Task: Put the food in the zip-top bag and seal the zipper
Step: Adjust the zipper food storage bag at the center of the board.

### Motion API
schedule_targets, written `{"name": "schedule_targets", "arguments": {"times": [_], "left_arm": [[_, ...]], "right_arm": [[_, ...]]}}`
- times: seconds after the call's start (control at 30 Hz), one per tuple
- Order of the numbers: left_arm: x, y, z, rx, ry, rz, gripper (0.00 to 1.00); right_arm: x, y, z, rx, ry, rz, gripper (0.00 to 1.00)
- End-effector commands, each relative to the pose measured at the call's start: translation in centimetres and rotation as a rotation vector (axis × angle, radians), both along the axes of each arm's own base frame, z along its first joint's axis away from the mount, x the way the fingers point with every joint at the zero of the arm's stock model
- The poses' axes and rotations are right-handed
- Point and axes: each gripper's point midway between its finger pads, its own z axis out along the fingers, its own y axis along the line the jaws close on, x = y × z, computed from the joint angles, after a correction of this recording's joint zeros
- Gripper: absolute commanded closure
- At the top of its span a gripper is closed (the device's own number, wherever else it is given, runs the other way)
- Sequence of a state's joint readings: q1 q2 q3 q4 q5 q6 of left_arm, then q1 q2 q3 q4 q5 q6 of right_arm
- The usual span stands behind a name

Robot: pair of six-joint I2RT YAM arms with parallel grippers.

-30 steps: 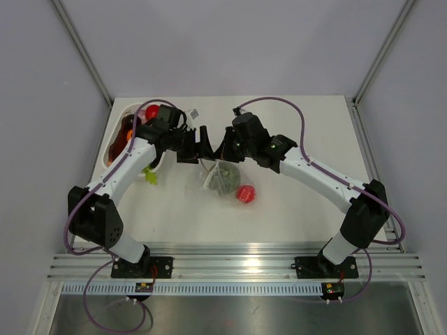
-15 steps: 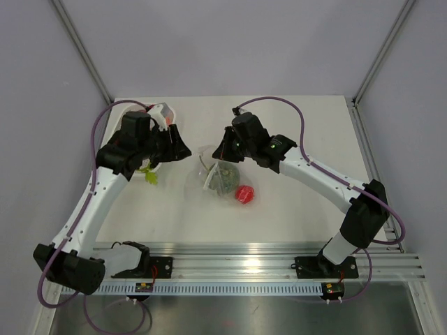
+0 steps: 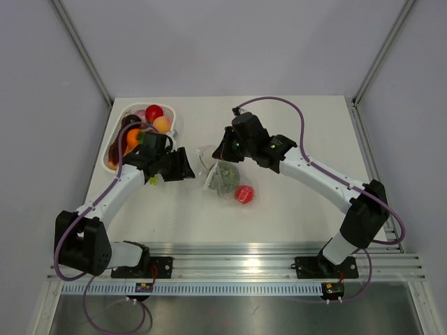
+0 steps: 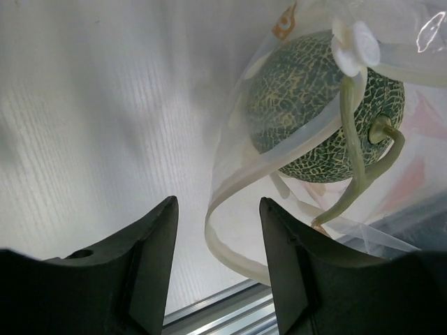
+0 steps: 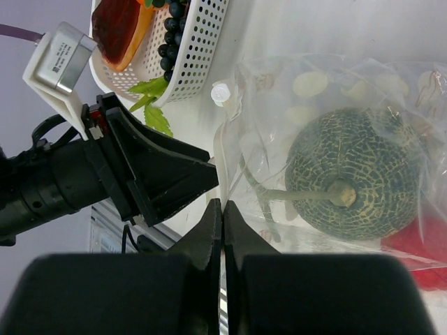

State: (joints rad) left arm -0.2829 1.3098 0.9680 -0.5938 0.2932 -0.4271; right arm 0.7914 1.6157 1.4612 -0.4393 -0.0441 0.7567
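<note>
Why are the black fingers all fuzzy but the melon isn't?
Left wrist view: the left gripper's fingers sit close to the lens, so they blur, while the melon is sharp and the bag glints white at top right. Right wrist view: same, the right gripper's fingers blur, the melon is crisp. Top view: even light, faint shadows.

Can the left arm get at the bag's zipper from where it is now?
Probably yes. The left gripper is open and faces the zipper, with nothing between them. The right gripper pinches the zip-top bag from the opposite side, out of that path.
</note>
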Motion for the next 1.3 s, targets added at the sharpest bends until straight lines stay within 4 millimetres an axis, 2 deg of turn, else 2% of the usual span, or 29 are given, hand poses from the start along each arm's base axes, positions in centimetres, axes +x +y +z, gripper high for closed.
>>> {"name": "schedule_targets", "arguments": {"times": [0.0,0.07,0.1,0.13,0.17,0.23,0.3,0.37,0.4,0.43,0.53,0.63,0.73,0.83,0.9,0.97,1.03,1.13,1.27], "left_arm": [[1.9,-1.5,0.5,-0.072,-0.078,-0.017,0.52],[2.2,-1.6,-0.2,-0.072,-0.054,-0.009,0.58],[2.4,-1.7,-0.4,-0.072,-0.051,-0.004,0.64],[2.6,-1.6,-0.3,-0.067,-0.051,0.006,0.92],[3.1,-1.6,0.3,-0.068,-0.058,0.019,1.0],[3.3,-1.2,1.2,-0.055,-0.067,0.041,1.0],[3.6,-1.3,4.6,-0.09,-0.147,0.055,1.0],[3.7,-1.5,7.6,-0.126,-0.215,0.065,1.0],[3.7,-1.4,10.1,-0.147,-0.273,0.068,1.0],[3.7,-1.4,11.4,-0.157,-0.298,0.07,1.0],[3.3,-1.9,14.0,-0.194,-0.331,0.049,1.0],[3.1,-2.4,13.9,-0.215,-0.308,0.028,1.0],[3.0,-2.6,13.2,-0.22,-0.28,0.019,1.0],[2.9,-2.7,14.4,-0.224,-0.295,0.004,1.0],[3.1,-2.6,16.1,-0.217,-0.326,-0.005,1.0],[3.1,-2.7,18.0,-0.224,-0.359,-0.019,1.0],[3.1,-3.0,19.1,-0.236,-0.377,-0.037,1.0],[3.2,-3.2,20.1,-0.247,-0.394,-0.045,1.0],[3.9,-4.3,17.9,-0.261,-0.35,-0.069,1.0]], "right_arm": [[0.1,0.5,2.7,0.059,-0.06,0.004,1.0],[0.1,0.6,2.9,0.061,-0.061,0.007,1.0],[0.1,0.6,2.9,0.061,-0.06,0.008,1.0],[0.0,0.5,3.0,0.062,-0.064,0.011,1.0],[0.0,0.4,3.0,0.06,-0.064,0.009,1.0],[-0.2,0.0,3.1,0.044,-0.075,0.006,1.0],[-0.1,-0.7,2.7,0.014,-0.079,-0.009,1.0],[0.8,-2.0,2.2,-0.042,-0.11,-0.067,1.0],[1.0,-2.6,1.7,-0.074,-0.112,-0.084,1.0],[1.4,-3.1,0.8,-0.111,-0.115,-0.097,1.0],[2.4,-4.4,-2.1,-0.196,-0.07,-0.137,1.0],[2.5,-4.3,-2.5,-0.197,-0.062,-0.141,1.0],[2.2,-4.1,-1.2,-0.171,-0.078,-0.127,1.0],[2.0,-5.0,1.9,-0.154,-0.127,-0.135,1.0],[1.7,-6.0,5.0,-0.128,-0.191,-0.159,1.0],[1.6,-6.9,6.7,-0.127,-0.233,-0.181,1.0],[1.3,-7.9,8.4,-0.118,-0.273,-0.196,1.0],[0.9,-8.5,8.8,-0.116,-0.285,-0.202,1.0],[1.0,-9.4,7.1,-0.174,-0.271,-0.225,1.0]]}}
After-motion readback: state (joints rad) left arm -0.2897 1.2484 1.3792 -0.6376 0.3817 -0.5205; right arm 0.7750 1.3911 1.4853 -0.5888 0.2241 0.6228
